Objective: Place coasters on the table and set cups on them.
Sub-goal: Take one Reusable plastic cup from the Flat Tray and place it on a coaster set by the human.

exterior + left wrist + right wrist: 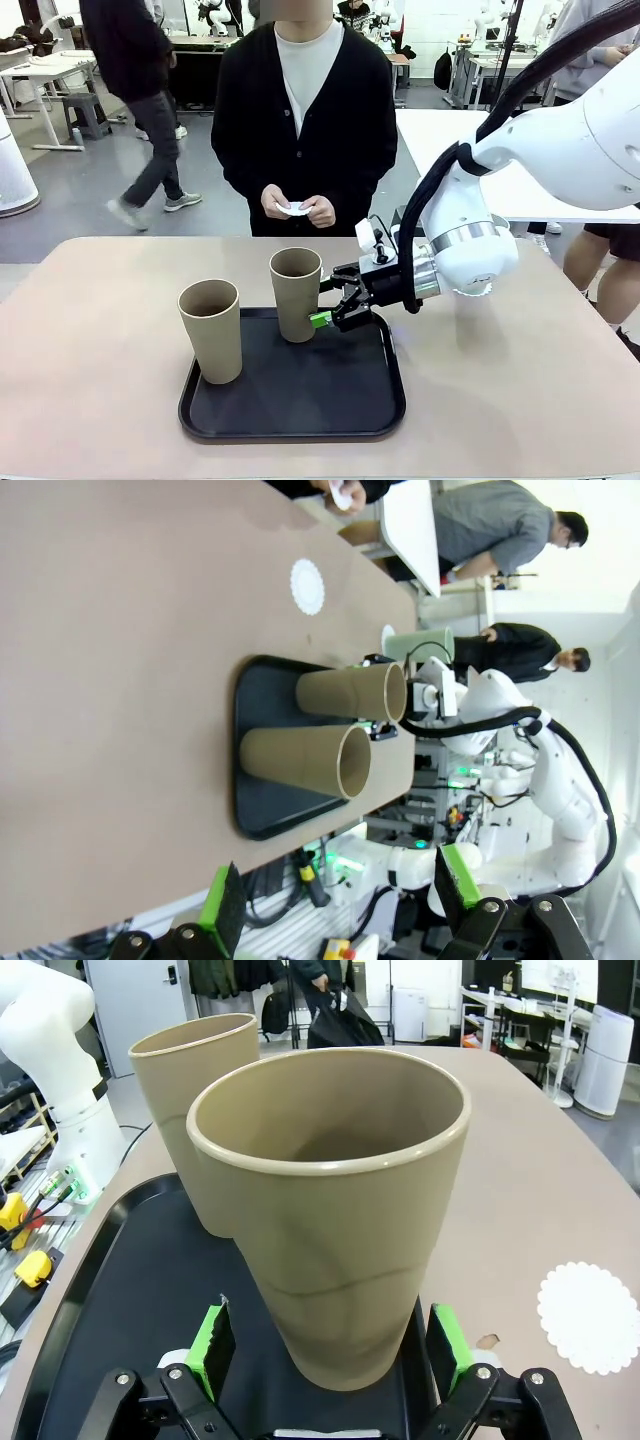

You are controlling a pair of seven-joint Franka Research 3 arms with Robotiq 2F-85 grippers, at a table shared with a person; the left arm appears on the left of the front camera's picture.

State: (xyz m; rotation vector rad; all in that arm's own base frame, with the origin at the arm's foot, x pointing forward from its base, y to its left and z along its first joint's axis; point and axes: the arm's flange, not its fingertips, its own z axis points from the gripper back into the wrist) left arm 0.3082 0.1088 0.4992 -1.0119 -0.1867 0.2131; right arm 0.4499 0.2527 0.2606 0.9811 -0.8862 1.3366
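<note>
Two tan cups stand on a black tray [300, 425]: the left one [211, 330] and the right one [297, 293], seen close up as [330, 1210]. My right gripper [335, 305] is open, its green pads [212, 1345] straddling the right cup's lower part with small gaps on both sides. A white scalloped coaster [590, 1317] lies on the beige table [90, 340] beyond the tray, also seen as [308, 586]. A mint green cup [420, 643] stands past the tray, apparently on a white disc. The person's hands hold another coaster [295, 208]. My left gripper [340, 895] is open, well back from the tray.
The person stands at the table's far edge, hands close to the chest. My right arm [520, 170] reaches in over the table's right half. The second tan cup [190, 1110] stands just left of the straddled one. White tables and other people are in the background.
</note>
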